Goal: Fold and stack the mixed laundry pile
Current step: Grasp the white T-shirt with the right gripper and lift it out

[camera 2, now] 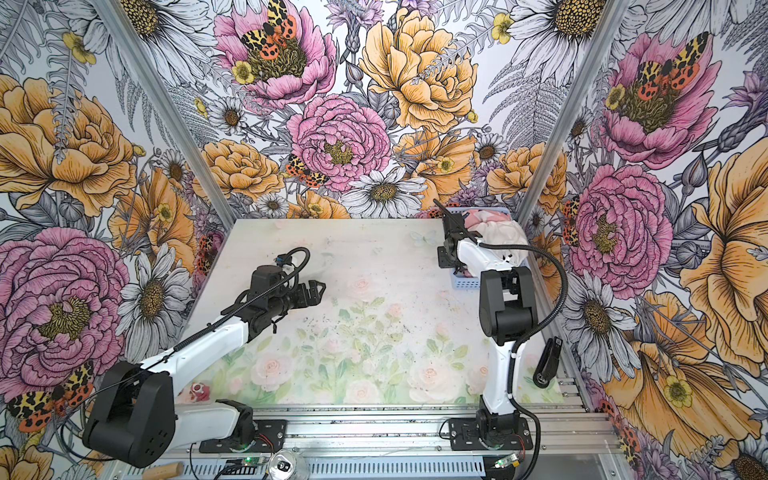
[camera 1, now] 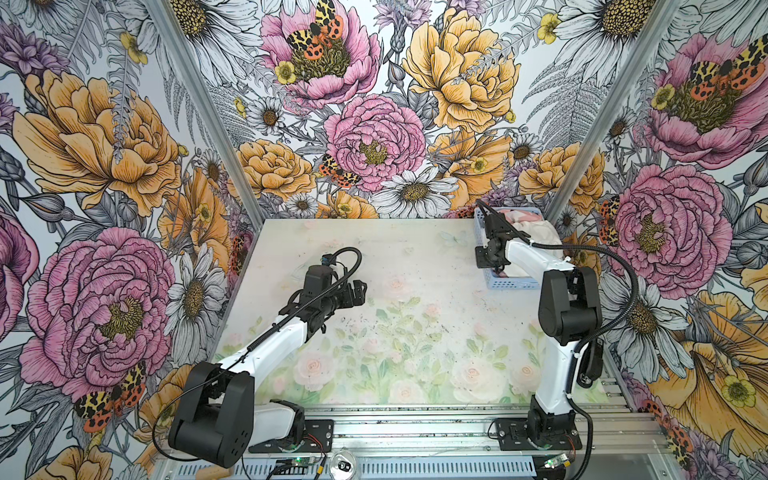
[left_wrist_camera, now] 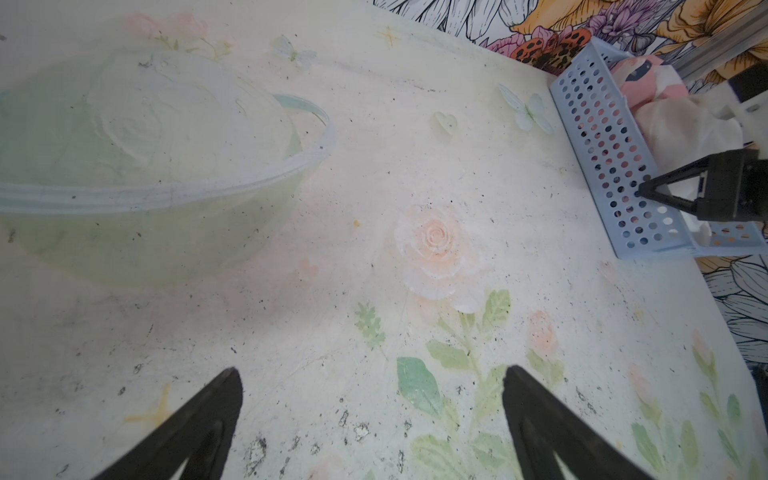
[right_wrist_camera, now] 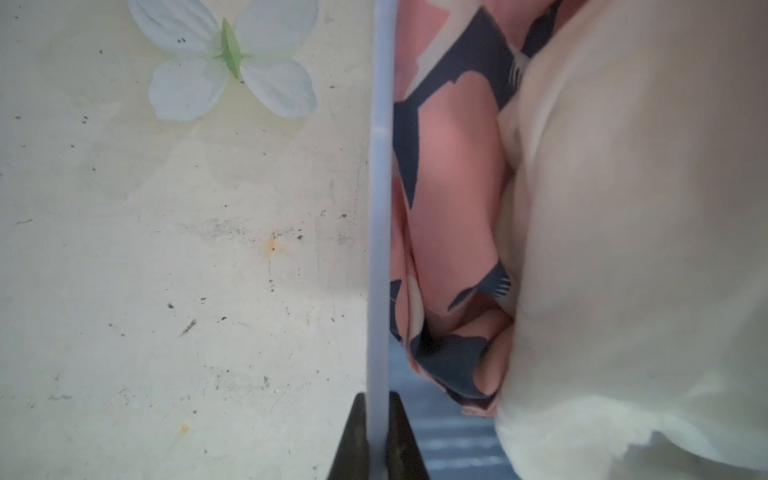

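Floral table [camera 1: 415,270]: basket [right_wrist_camera: 380,208] wall pinched by right fingers [right_wrist_camera: 403,444], laundry [right_wrist_camera: 623,208] inside; left fingers [left_wrist_camera: 199,424] wide over bare table

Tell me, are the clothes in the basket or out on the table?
In the basket. The white garment and the pink garment lie crumpled together inside its wall, as the right wrist view shows.

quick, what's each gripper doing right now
left gripper: open, holding nothing
right gripper: jaws closed on the wall of the light blue perforated plastic basket
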{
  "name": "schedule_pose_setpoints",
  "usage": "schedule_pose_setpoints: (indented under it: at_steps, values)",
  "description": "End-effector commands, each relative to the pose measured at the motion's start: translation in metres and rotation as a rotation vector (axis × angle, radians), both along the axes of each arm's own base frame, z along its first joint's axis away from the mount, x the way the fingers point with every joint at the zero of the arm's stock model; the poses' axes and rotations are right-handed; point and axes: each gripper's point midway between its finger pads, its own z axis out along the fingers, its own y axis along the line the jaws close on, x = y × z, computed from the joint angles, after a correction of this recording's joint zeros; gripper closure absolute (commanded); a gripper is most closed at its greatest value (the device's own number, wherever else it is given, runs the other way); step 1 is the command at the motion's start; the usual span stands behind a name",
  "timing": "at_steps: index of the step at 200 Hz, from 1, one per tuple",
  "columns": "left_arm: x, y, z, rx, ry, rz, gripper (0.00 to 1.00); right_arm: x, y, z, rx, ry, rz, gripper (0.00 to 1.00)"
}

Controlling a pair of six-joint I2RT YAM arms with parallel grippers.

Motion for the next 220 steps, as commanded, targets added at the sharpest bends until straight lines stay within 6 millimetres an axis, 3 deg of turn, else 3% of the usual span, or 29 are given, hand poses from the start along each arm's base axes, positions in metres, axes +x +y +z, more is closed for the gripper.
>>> schedule_pose_setpoints:
  at_steps: [1,22,45,76,110,125,140,146,156,165,193,220]
  values:
    - [0.008,-0.012,0.023,-0.033,-0.055,-0.028,0.01,-0.003,-0.001,0.027,0.022,-0.022,0.034,0.68]
    - [0.006,-0.013,0.03,-0.029,-0.069,-0.026,0.01,-0.008,-0.007,0.077,0.044,-0.125,0.01,0.35]
    - [0.004,-0.015,0.039,-0.033,-0.085,-0.028,0.01,-0.011,-0.036,0.106,0.048,-0.193,-0.07,0.21]
    - [0.001,-0.021,0.043,-0.057,-0.098,-0.037,0.01,-0.003,-0.087,0.085,0.057,-0.159,-0.19,0.17]
    - [-0.001,-0.025,0.035,-0.079,-0.077,-0.052,0.01,0.018,-0.111,0.055,0.034,-0.118,-0.239,0.17]
    - [-0.002,-0.026,0.03,-0.084,-0.062,-0.054,0.01,0.025,-0.119,0.043,0.032,-0.105,-0.272,0.25]
    - [-0.003,-0.026,0.026,-0.088,-0.051,-0.054,0.01,0.028,-0.125,0.034,0.035,-0.095,-0.299,0.4]
    - [-0.003,-0.027,0.025,-0.09,-0.05,-0.053,0.01,0.03,-0.125,0.035,0.04,-0.1,-0.302,0.51]
    - [-0.004,-0.027,0.025,-0.095,-0.051,-0.052,0.01,0.032,-0.125,0.041,0.048,-0.114,-0.302,0.82]
    - [-0.004,-0.027,0.026,-0.098,-0.052,-0.052,0.01,0.032,-0.121,0.052,0.064,-0.136,-0.296,1.0]
    - [-0.004,-0.027,0.036,-0.104,-0.074,-0.045,0.01,0.023,-0.103,0.117,0.084,-0.265,-0.261,1.0]
    - [-0.004,-0.026,0.05,-0.105,-0.099,-0.042,0.01,0.0,-0.071,0.208,0.124,-0.443,-0.185,1.0]
